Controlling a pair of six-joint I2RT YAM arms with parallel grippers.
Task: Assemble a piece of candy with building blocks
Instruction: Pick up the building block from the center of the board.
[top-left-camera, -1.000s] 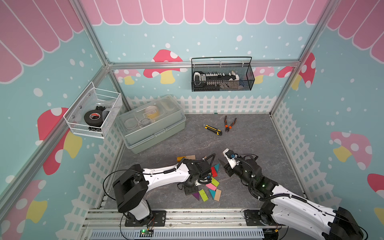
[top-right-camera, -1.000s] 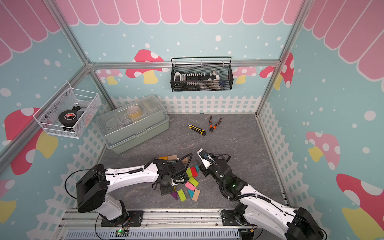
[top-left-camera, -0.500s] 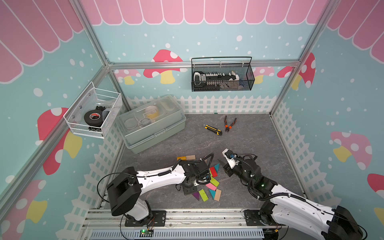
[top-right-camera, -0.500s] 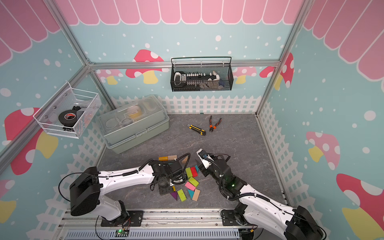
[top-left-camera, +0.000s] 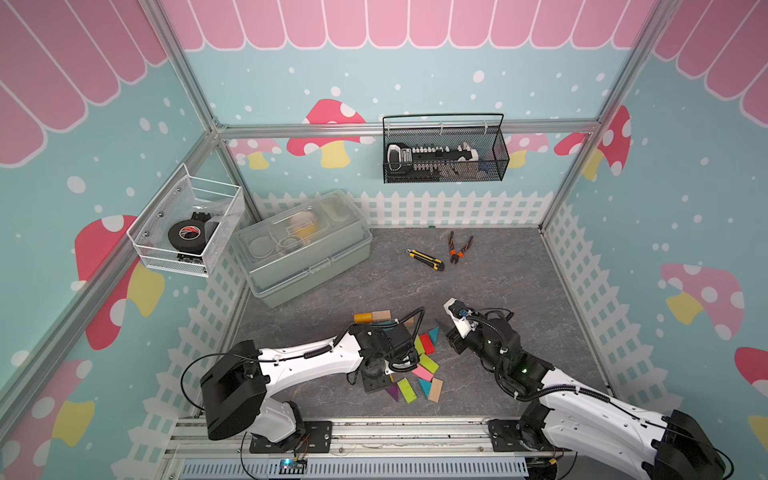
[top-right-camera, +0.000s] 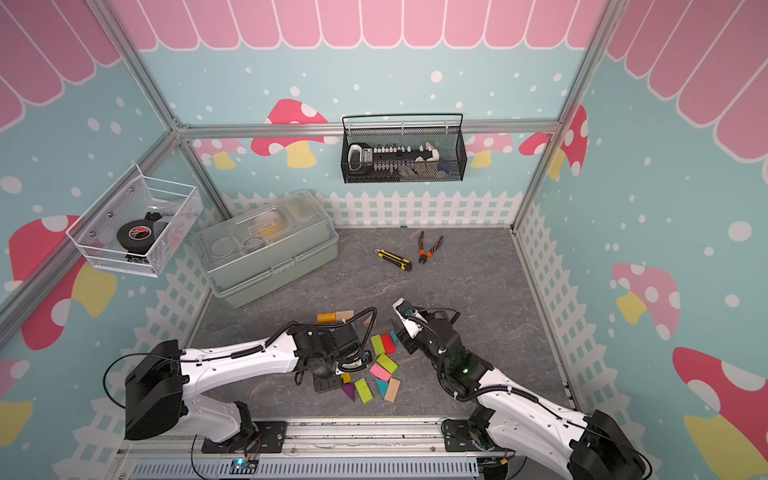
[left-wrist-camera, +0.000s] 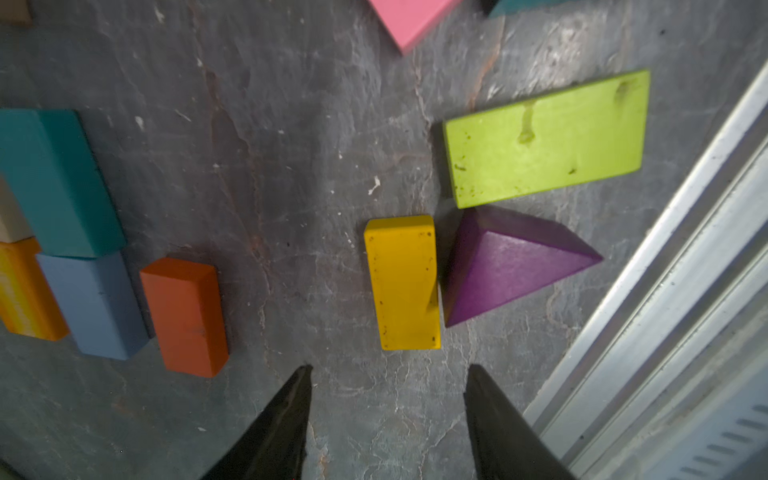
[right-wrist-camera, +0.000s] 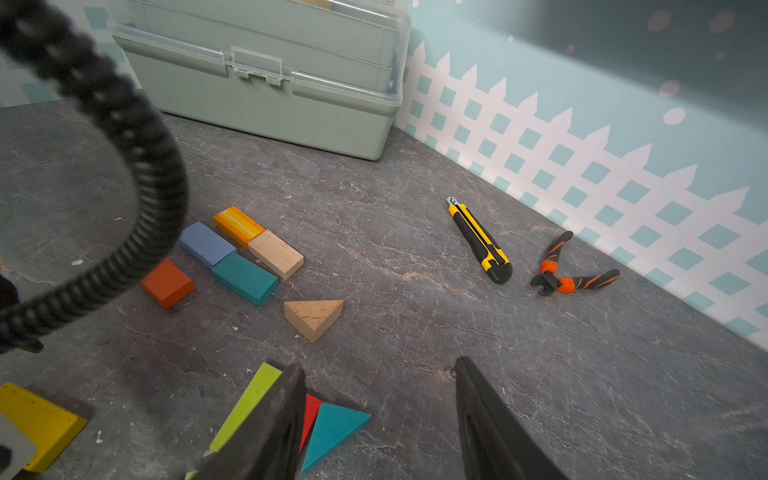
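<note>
Grey marbled flooring (top-left-camera: 498, 291) sat inside teal walls printed with mushrooms and a white picket fence. Building blocks (top-left-camera: 419, 365) lay scattered near the front rail between both arms. Left gripper (left-wrist-camera: 388, 419) hovered spread and empty just short of a yellow block (left-wrist-camera: 403, 282); right gripper (right-wrist-camera: 378, 419) was likewise spread, holding nothing.

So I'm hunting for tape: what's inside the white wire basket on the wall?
The white wire basket holds a black tape roll and something clear beside it. Whatever lies beneath them is hidden.
</note>
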